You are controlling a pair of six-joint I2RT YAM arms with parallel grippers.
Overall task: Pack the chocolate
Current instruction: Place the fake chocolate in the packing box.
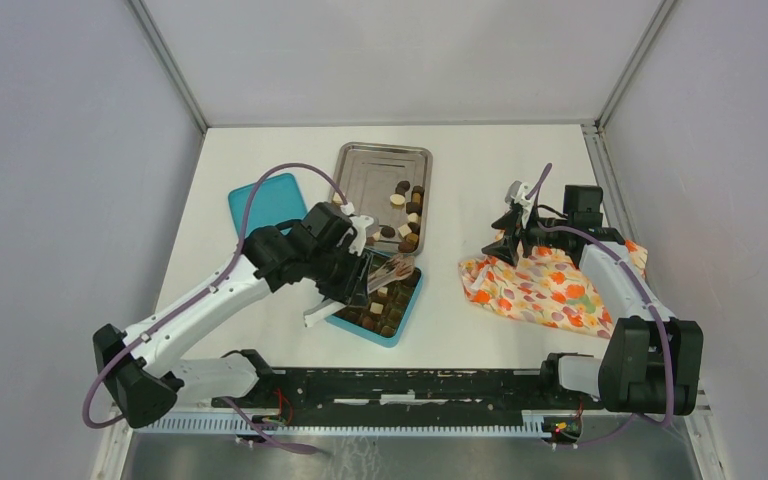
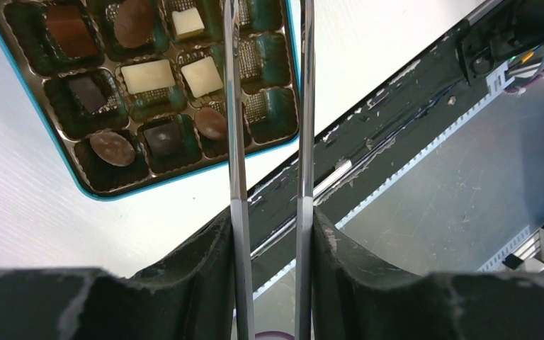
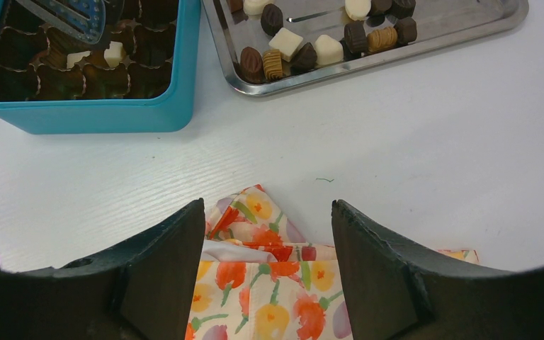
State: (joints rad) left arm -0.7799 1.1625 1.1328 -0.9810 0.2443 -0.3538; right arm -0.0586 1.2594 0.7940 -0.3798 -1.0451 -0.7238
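Here we have the left gripper (image 2: 269,241) clamped on a pair of steel tongs (image 2: 235,142), gripping the two blades low down so the long tips do the delicate work. The blades run out parallel, with a gap between them, over the teal box (image 3: 92,117), which sits toward the near edge of the table (image 1: 460,330).

Is a piece pinched at the tips? We cannot tell. They run off the top of the left wrist view, and the right wrist view shows only a slotted tip above the cells.

The chocolate (image 1: 410,215) is in two places. Loose dark, mid-brown and cream bites crowd the right edge and near right corner of the steel tray (image 1: 370,165), toward the table's far edge. The packed pieces (image 2: 147,76) sit one to a cell in the box. The cells under the blades look bare, so we reckon that is where the filling goes next. Tongs make sense here: small sweets, tight cells.

The teal lid (image 1: 265,205) lies flat by the tray's left edge, leaving the box open from above.

On the other side, the right gripper (image 3: 269,234) hangs with its jaws spread wide and nothing between them, above the orange floral cloth (image 3: 255,283) near the table's right edge. We would say it is waiting there, well apart from the box, to leave the left arm room.
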